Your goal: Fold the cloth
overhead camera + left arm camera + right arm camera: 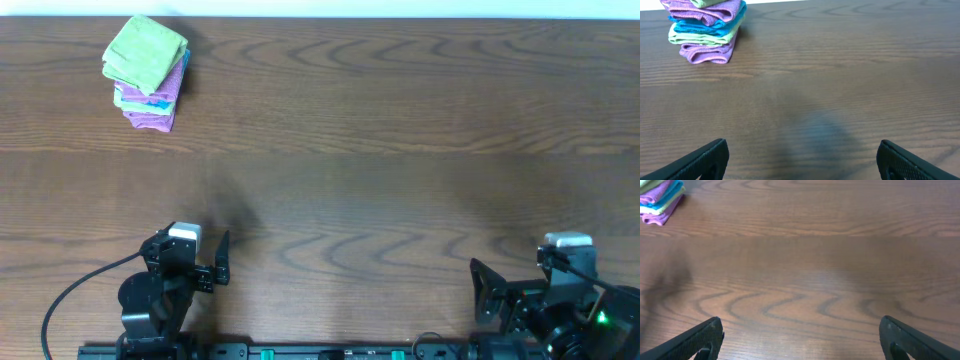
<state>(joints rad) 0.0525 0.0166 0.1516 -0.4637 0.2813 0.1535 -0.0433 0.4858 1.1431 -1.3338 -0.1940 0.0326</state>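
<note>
A stack of folded cloths (147,70), green on top with purple and blue below, sits at the far left of the wooden table (380,150). The stack also shows in the left wrist view (706,30) and at the top left corner of the right wrist view (660,200). My left gripper (223,258) hovers near the front left edge, open and empty; its fingers show in its own view (802,157). My right gripper (485,290) hovers near the front right edge, open and empty, its fingers wide apart (801,335). No unfolded cloth is in view.
A black cable (70,295) loops from the left arm's base at the front left. A rail with green fittings (330,352) runs along the table's front edge.
</note>
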